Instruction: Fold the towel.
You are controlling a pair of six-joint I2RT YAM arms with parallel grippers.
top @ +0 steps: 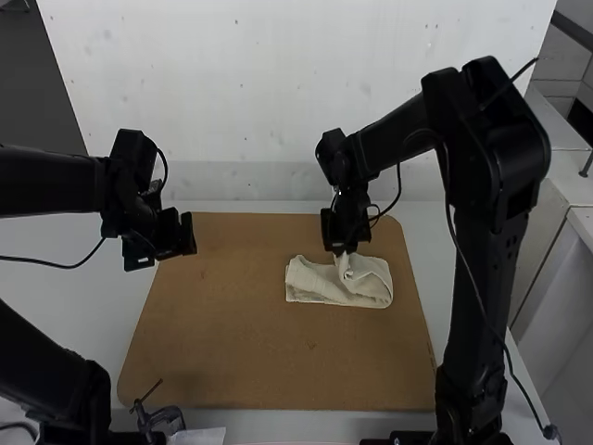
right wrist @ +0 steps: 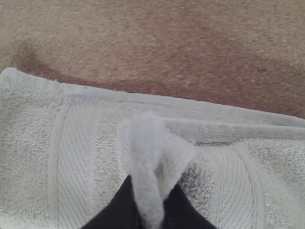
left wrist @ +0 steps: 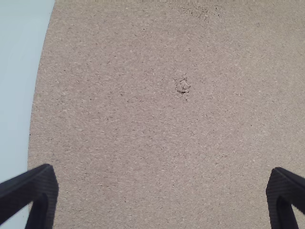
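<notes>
1. The towel [top: 310, 283] is lying on the brown board [top: 213, 343], on the half by the right arm. It's a pale cream thing, folded into a low, longish pad, with a twist of cloth standing up out of it. I can't tell how many layers there are.
2. The right gripper [top: 343, 248] is right down on it, clenched on that pinched-up bit. From its wrist I can see the black fingers [right wrist: 119, 211] drawn together around the peak of cloth, which sticks up between them. Around that peak the towel lies fairly flat, ribbed bands and fuzzy parts both showing, with a hem running along beside the board.
3. Over on the other side, the left gripper [top: 165, 250] is well apart from the towel, near the board's left edge. It's released: its wrist view has the two black fingers [left wrist: 42, 191] spread wide, nothing gripped, with a small dark nick [left wrist: 182, 86] in the board's surface.
4. The board has rounded corners and sits on a pale table [top: 107, 297].
5. On the near side, close to the left arm's base, there's a scrap of something white [top: 202, 436] beside a small dark object [top: 165, 419] I can't make out.
</notes>
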